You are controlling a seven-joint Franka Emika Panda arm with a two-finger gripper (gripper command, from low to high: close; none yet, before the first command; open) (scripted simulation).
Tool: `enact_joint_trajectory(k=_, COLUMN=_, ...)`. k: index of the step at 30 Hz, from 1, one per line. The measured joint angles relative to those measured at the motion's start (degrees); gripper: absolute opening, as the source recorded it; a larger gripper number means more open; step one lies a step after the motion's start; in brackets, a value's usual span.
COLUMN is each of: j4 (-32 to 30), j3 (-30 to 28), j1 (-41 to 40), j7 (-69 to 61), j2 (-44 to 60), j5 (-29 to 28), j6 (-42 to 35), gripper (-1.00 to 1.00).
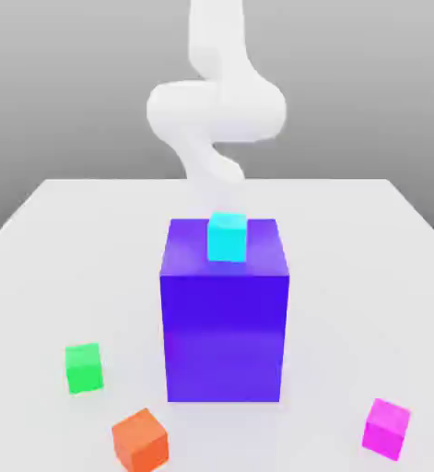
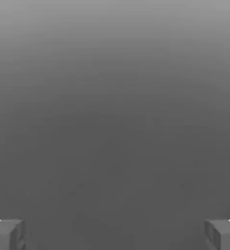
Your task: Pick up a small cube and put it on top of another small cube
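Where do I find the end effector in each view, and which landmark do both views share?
Exterior view: the white arm runs up out of the top of the picture from behind the blue block; its tip cannot be told apart there.
Hand view: the end effector is open, with its grey fingers at two corners and nothing between them.
Shared landmark: probably the plain grey backdrop.

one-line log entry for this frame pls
gripper open, empty | pink cube on table, ungrasped | green cube on table, bare | stack not started

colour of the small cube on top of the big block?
Cyan, sitting on the blue-purple block; clearest in the exterior view.
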Motion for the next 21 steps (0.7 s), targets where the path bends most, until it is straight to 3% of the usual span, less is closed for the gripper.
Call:
enact_joint_trajectory(k=12, j4=-1.71, j3=15.76, j1=-6.81, j7=28.37, j2=25.07, j5=-10.04, j6=7.41, gripper=0.0)
enact_joint_trajectory(k=21, j4=-2.93, j3=19.98, j1=-3.93, j7=50.09, j2=43.9, j5=-18.54, j6=12.74, gripper=0.0)
